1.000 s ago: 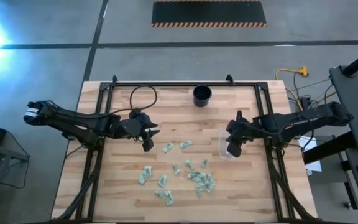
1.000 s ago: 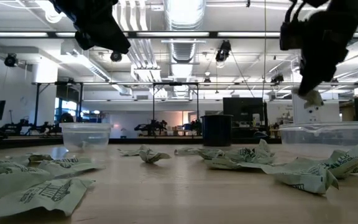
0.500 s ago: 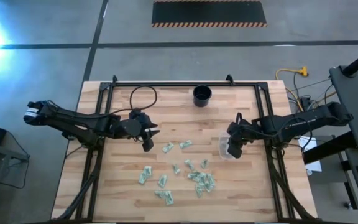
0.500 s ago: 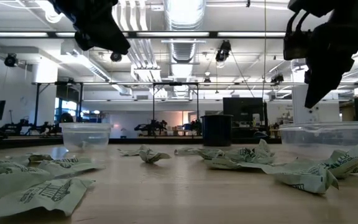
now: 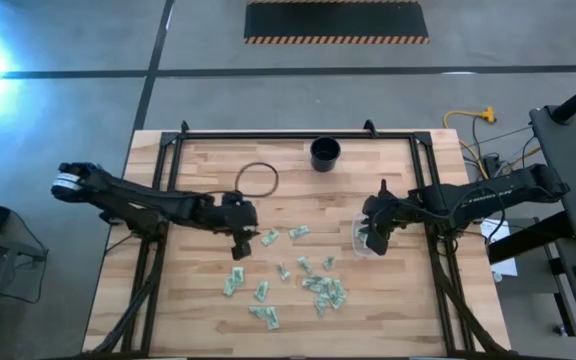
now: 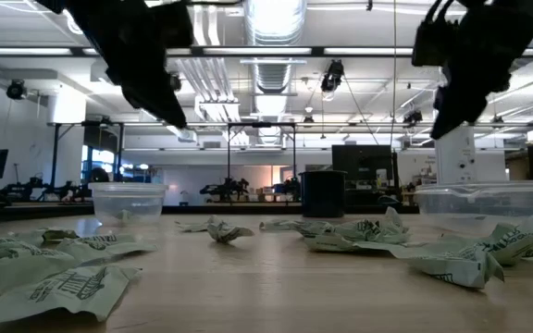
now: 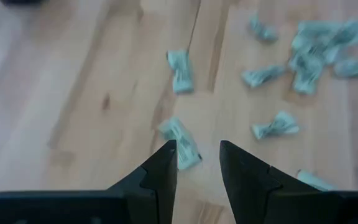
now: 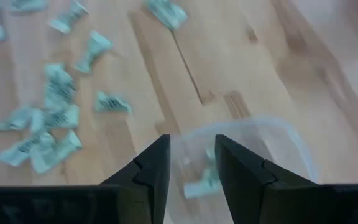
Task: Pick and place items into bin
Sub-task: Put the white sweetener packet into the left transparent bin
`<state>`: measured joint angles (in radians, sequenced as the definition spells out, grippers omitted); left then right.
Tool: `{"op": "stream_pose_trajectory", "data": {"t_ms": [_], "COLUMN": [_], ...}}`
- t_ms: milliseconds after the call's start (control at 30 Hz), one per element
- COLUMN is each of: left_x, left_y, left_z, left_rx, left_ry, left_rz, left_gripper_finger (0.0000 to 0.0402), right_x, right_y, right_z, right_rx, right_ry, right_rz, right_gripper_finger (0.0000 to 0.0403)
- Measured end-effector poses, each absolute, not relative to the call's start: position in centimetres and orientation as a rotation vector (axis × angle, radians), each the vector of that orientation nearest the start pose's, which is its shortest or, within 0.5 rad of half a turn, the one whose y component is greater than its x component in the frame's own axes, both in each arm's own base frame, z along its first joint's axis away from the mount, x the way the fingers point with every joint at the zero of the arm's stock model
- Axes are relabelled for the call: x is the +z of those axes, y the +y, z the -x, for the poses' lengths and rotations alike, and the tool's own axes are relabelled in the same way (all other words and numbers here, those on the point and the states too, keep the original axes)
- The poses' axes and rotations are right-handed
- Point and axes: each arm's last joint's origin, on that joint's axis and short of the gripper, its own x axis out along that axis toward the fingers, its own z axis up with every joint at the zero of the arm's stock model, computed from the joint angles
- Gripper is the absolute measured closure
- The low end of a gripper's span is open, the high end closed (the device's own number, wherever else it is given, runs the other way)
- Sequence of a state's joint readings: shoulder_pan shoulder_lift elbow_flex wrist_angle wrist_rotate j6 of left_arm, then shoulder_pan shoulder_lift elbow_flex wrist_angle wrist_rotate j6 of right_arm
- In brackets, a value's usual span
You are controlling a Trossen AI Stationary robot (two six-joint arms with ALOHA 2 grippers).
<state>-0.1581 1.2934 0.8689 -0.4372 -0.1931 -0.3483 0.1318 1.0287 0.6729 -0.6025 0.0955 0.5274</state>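
Observation:
Several small pale green and white packets (image 5: 323, 290) lie scattered on the wooden table's near middle. My left gripper (image 5: 240, 247) hangs open above the table, at the left edge of the scatter. One packet (image 7: 180, 140) lies on the wood just ahead of its fingertips, untouched. My right gripper (image 5: 372, 240) hovers open above a clear tub (image 8: 291, 134) on the table's right. A packet (image 8: 201, 183) lies on the tub's floor, below the fingers.
A black cup (image 5: 325, 153) stands at the far middle. A second clear tub (image 6: 128, 199) shows at the left in the low view. A dark cable loop (image 5: 256, 180) hangs from the left arm. Bare wood lies along the table's left and far sides.
My right gripper has opened and let go of a packet, which has dropped into the clear tub below it. My left gripper has gone toward the table's near edge and down, toward the leftmost packets.

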Motion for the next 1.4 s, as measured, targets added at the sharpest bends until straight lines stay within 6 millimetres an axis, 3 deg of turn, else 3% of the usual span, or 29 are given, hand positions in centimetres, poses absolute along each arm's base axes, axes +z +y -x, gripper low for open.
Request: {"op": "stream_pose_trajectory", "data": {"t_ms": [233,467,933,1400], "left_x": [21.4,19.4,17.7,16.0], "left_y": [-3.9,-3.1,0.0,0.2], "left_z": [-29.0,-30.7,-31.3,-32.2], "left_rx": [0.203,0.193,0.256,0.209], "left_ry": [0.932,1.012,1.03,1.047], "left_rz": [0.169,0.207,0.274,0.284], "left_gripper_finger": [0.0297,0.0297,0.0297,0.0297], "right_x": [23.2,23.2,23.6,23.7], "right_y": [2.3,2.5,2.9,3.0], "right_z": [-19.3,-19.2,-19.6,-19.7], "right_rx": [-0.176,-0.151,-0.112,-0.104], "right_ry": [0.895,0.896,0.841,0.833], "right_rz": [-0.325,-0.294,-0.275,-0.273], "right_gripper_finger": [0.0301,0.0311,0.0317,0.0321]}}
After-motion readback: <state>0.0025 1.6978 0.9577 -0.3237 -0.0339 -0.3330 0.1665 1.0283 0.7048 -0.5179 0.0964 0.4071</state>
